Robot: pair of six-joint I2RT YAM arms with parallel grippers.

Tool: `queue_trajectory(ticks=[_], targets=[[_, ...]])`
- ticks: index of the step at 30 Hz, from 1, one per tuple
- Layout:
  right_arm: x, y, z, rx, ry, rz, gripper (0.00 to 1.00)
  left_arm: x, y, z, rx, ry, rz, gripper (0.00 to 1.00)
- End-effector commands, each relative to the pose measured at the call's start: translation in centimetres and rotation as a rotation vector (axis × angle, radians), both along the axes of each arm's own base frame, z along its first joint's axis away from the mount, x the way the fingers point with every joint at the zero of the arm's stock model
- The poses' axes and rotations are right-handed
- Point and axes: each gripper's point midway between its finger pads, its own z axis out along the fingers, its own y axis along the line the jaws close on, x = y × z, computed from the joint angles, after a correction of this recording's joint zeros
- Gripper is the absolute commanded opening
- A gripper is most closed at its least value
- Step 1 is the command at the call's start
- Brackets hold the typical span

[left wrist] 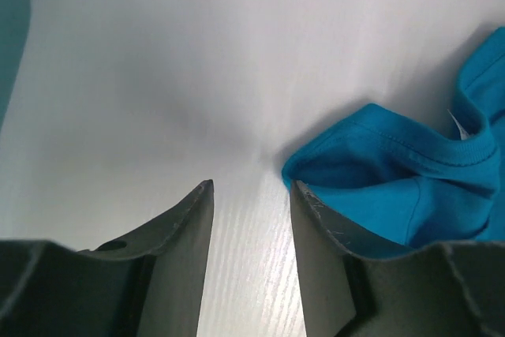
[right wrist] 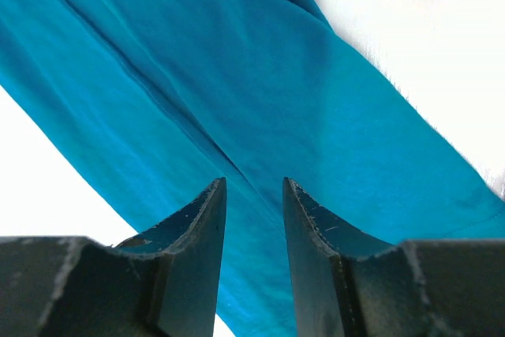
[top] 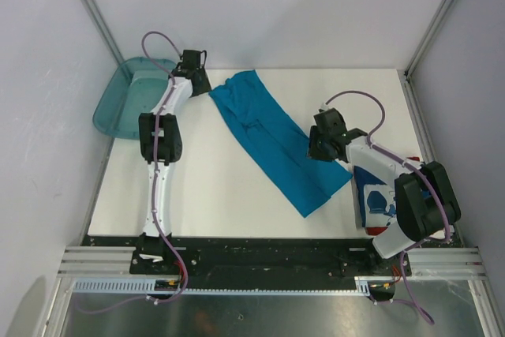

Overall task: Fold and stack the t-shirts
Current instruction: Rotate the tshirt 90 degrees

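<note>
Midway | teal-blue cloth t-shirt (top: 268,144) folded lengthwise, unstacked | dark-blue printed t-shirt (top: 375,196) folded | left pincer (left wrist: 251,185), right pincer (right wrist: 254,181): both agape, empty

We find no writing, number or brand that we can read in any view. A small white scrap (left wrist: 461,125) shows at the collar of the teal t-shirt (left wrist: 394,187); it may be a label, but it is too small for us to make out any letters. The white print on the folded dark blue t-shirt (top: 377,200) shows only shapes to us, no legible words.
</note>
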Motion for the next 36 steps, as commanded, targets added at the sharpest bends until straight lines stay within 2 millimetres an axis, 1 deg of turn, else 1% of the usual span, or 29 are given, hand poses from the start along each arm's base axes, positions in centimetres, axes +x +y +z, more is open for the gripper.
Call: queue_trajectory(ticks=[1, 7, 9, 12, 16, 22, 26, 31, 36], targets=[[-0.5, -0.3, 1.0, -0.024, -0.031, 0.008, 0.40, 0.1, -2.0, 1.4, -0.060, -0.023, -0.021, 0.48], [-1.0, -0.2, 0.4, -0.026, -0.020, 0.002, 0.40, -0.8, -3.1, 0.5, -0.135, 0.014, -0.013, 0.52], [-1.1, 0.0, 0.3, -0.025, -0.018, 0.003, 0.40, -0.9, -3.4, 0.2, -0.157, 0.023, -0.013, 0.51], [-1.2, 0.0, 0.3, -0.028, -0.018, 0.002, 0.40, -1.1, -3.4, -0.5, -0.165, 0.037, 0.004, 0.48], [-1.4, -0.1, 0.4, -0.035, -0.019, 0.003, 0.40, -1.2, -3.3, -0.9, -0.153, 0.042, 0.034, 0.41], [-1.5, -0.3, 0.5, -0.045, -0.021, 0.000, 0.39, -0.9, -2.5, -1.0, -0.125, 0.025, 0.119, 0.24], [-1.7, -0.3, 0.6, -0.051, -0.022, 0.006, 0.40, -0.5, -1.6, -0.3, -0.099, -0.006, 0.180, 0.14], [-2.0, -0.1, 0.5, -0.058, -0.019, 0.028, 0.40, 0.9, -0.3, 1.0, -0.085, -0.062, 0.219, 0.02], [-2.1, 0.1, 0.5, -0.059, -0.017, 0.045, 0.40, 2.0, 0.9, 1.7, -0.086, -0.095, 0.234, 0.00]])
